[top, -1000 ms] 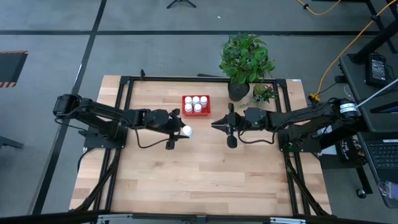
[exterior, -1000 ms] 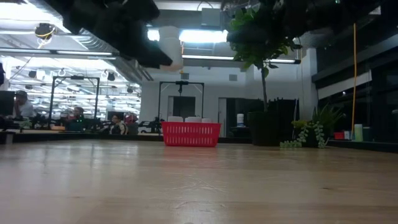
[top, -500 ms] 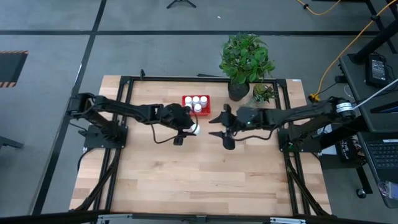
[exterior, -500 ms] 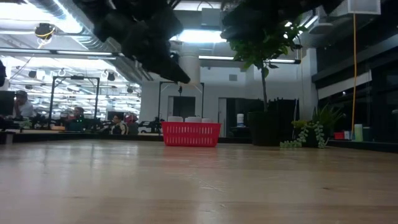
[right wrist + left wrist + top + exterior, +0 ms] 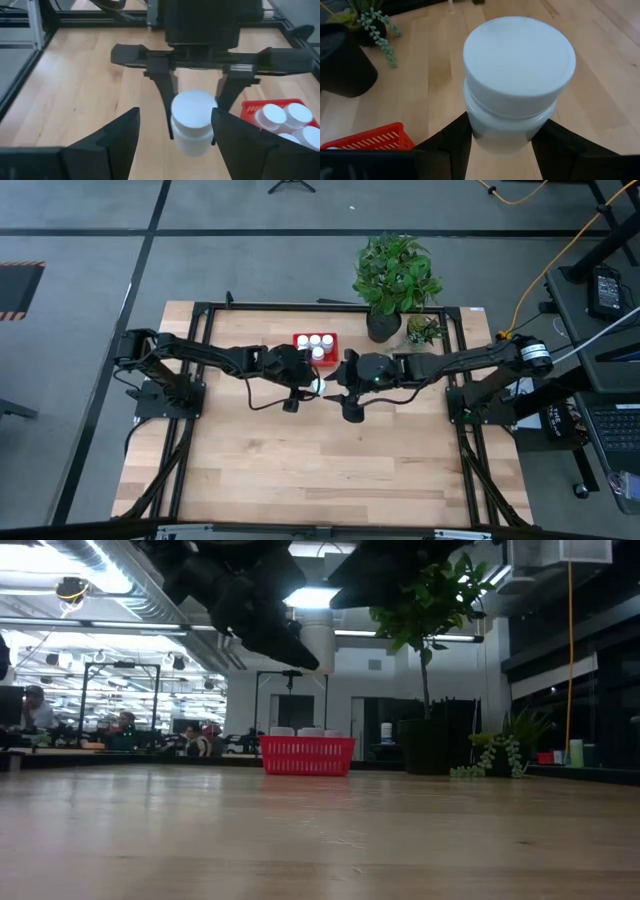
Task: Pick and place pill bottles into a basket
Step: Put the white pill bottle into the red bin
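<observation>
Left wrist view: smooth white cylindrical pill bottle (image 5: 517, 85).

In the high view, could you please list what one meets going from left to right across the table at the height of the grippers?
left gripper → pill bottle held in it → right gripper with open fingers facing the bottle.

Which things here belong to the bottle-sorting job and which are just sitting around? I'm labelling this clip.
Part of the job:
- pill bottle held by the left gripper
- bottles in the basket
- red basket
- right gripper, open, facing the held bottle

Just there:
- large potted plant
- small plant
</observation>
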Robot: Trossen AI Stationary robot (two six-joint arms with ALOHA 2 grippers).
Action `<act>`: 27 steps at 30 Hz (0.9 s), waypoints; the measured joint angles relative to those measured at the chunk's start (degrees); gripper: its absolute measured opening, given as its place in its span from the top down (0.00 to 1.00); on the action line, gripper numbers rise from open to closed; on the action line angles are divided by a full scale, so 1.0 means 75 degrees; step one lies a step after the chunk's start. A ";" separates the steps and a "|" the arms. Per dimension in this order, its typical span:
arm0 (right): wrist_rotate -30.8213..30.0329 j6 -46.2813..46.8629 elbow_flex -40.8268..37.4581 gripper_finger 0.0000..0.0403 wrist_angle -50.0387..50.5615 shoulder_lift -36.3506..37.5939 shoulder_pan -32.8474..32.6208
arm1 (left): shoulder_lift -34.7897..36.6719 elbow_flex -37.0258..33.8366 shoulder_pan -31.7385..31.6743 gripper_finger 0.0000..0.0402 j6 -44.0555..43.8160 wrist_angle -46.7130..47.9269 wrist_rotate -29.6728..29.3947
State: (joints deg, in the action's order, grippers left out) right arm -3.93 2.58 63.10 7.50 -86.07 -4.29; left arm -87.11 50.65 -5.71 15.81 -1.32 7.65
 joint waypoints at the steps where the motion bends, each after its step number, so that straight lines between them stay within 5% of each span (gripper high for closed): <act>1: -0.0070 -0.0003 0.0088 0.39 0.0098 -0.0040 0.0014 | 0.0000 0.0000 0.0005 0.58 -0.0002 0.0000 0.0001; 16: -0.0737 -0.0194 0.1991 0.38 0.1945 -0.1364 0.0020 | 0.0009 0.0000 0.0010 0.58 -0.0019 -0.0009 -0.0002; 27: -0.0743 -0.0042 0.2163 0.40 0.2384 -0.1383 0.0020 | 0.0009 0.0000 0.0010 0.58 -0.0002 -0.0015 -0.0002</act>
State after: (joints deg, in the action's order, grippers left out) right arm -9.50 2.27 79.33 25.38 -96.44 -4.14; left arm -87.05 50.65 -5.63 15.79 -1.43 7.64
